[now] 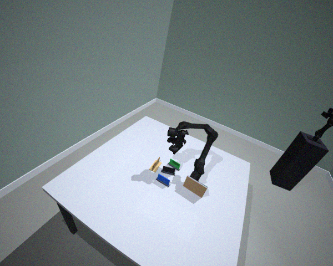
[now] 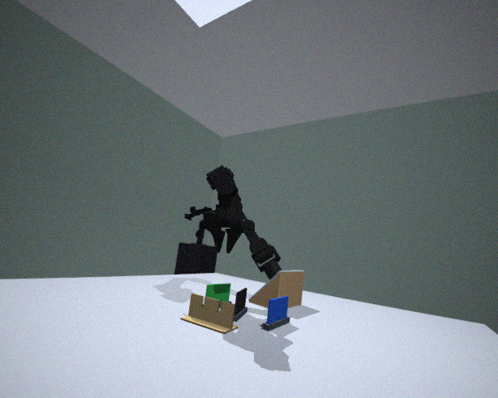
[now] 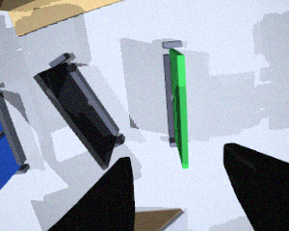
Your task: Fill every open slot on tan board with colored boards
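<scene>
The tan board stands upright on its flat base, with two open slots in its top edge. A green board, a black board and a blue board stand in dark holders. My gripper is partly open and empty, high above the table and pointing down. In the wrist view the green board shows between the fingertips, beyond them and well below. The boards' notches cannot be made out.
A brown wedge block stands by the arm's base. The black board stands between the green and blue ones. A black pedestal with another small arm stands off beyond the table.
</scene>
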Tool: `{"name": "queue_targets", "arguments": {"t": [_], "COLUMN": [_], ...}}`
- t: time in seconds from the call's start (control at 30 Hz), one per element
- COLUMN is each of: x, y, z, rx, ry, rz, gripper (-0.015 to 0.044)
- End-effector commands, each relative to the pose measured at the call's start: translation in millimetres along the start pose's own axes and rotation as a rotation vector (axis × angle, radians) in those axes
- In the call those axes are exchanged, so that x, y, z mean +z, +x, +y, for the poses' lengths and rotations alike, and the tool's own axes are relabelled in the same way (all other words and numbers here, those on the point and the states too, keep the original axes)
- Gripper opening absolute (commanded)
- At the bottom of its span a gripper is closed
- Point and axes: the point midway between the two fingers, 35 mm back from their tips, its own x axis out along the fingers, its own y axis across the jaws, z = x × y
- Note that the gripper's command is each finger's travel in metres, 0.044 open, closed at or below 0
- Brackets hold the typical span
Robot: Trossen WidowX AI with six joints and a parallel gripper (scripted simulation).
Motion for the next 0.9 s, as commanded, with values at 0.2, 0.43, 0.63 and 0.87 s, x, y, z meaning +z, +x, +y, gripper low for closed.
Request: {"name": "queue_targets", "arguments": {"t": [0.2,0.43,0.63,0.87], "x": [2,5,6,6], "y": [17,64,78,83], "z": [-13,-20,-20,-21], "rx": [-0.049,-0.055,-0.055,-0.055], "ry": [0.025,0.026,0.027,0.027], "rz": [0.012,0.012,0.012,0.012], "gripper": [0.0189,0.0189,0.0189,0.0189]}}
